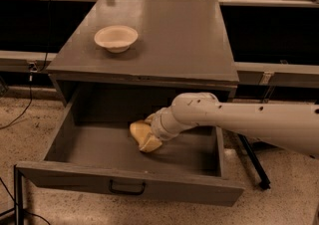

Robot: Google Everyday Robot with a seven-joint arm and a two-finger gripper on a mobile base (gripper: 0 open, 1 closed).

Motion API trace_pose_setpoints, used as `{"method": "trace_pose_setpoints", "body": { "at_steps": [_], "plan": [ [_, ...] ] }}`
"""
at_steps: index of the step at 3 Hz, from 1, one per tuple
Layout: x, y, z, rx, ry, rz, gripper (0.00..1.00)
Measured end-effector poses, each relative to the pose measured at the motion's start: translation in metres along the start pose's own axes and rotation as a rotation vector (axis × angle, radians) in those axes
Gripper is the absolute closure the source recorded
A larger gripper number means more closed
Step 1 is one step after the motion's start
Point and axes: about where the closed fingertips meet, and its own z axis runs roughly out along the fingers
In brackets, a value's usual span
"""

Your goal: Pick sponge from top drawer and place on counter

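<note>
The top drawer (65, 175) is pulled wide open below the grey counter (169, 35). Its dark wire handle (127, 187) sits at the centre of the front. My white arm reaches in from the right, and my gripper (149, 142) is down inside the drawer, near its middle. A pale yellow sponge (138, 130) lies on the drawer floor right at the gripper's tip, touching it. The cream gripper parts and the sponge blend together, so I cannot tell the grip.
A cream bowl (115, 38) stands on the counter's left side. A dark stand leg (251, 162) leans on the speckled floor to the right of the drawer. Dark shelving runs behind the cabinet, and a cable hangs at the left.
</note>
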Motion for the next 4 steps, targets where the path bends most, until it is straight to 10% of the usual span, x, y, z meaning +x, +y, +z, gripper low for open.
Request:
{"method": "trace_pose_setpoints", "body": {
  "at_steps": [2,4],
  "plan": [
    [-0.027,0.016,-0.025,-0.036,-0.123,-0.083,1.00],
    [-0.113,0.072,-0.130,-0.075,-0.257,-0.486,1.00]
  ]
}}
